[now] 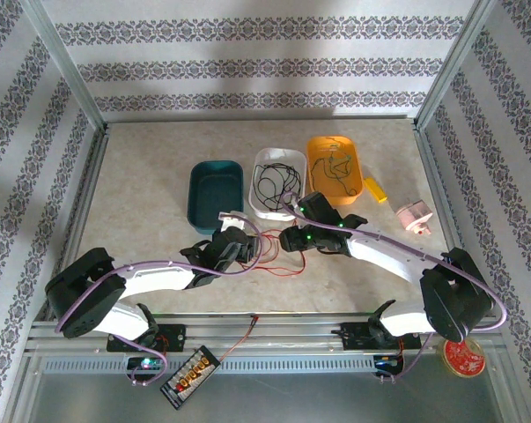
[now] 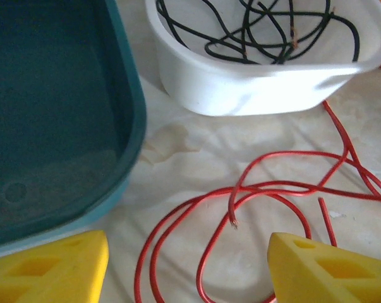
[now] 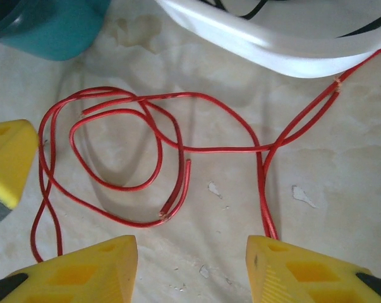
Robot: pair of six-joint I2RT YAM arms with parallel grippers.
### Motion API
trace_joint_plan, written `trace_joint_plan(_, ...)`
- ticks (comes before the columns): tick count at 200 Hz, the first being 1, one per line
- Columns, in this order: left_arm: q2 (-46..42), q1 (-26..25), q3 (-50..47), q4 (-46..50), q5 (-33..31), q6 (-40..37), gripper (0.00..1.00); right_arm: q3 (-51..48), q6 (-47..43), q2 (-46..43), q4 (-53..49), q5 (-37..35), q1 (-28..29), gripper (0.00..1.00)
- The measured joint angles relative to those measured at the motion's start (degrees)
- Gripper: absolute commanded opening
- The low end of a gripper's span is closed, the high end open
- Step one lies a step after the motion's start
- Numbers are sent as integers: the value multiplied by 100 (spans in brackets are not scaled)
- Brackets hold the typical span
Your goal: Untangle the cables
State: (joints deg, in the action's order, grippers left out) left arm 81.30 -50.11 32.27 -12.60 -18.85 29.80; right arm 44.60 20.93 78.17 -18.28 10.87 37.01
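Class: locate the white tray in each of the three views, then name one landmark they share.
Top external: white tray mid-table, middle of three trays.
Left wrist: white tray across the upper right.
Right wrist: white tray rim along the top edge.
Shared landmark: teal tray on its left.

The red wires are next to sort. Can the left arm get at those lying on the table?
Probably yes: the left gripper hangs open right above the red wires, which lie loose on the table with nothing over them; the white tray sits beyond them.
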Motion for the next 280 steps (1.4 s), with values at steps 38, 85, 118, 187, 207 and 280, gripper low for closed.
trace_joint_plan(38, -2, 0, -22, -4, 313, -105, 70, -26, -170, 0, -87, 581, 164, 48)
trace_joint_plan(85, 105, 0, -28, -4, 538, -245, 70, -87, -293, 221, -378, 815, 608, 50)
trace_joint_plan(118, 313, 0, -28, -7, 555, -258, 70, -87, -313, 466, -566, 610, 693, 50)
trace_joint_plan(187, 671, 0, 2, -76, 555, -256, 70, -87, -315, 859, -588, 455, 693, 48)
trace_joint_plan(207, 776, 0, 26, -90, 555, -256, 70, -87, -315, 857, -597, 452, 702, 49)
trace_joint_plan(280, 876, 0, 63, -170, 553, -254, 70, -85, -315, 841, -737, 452, 704, 49)
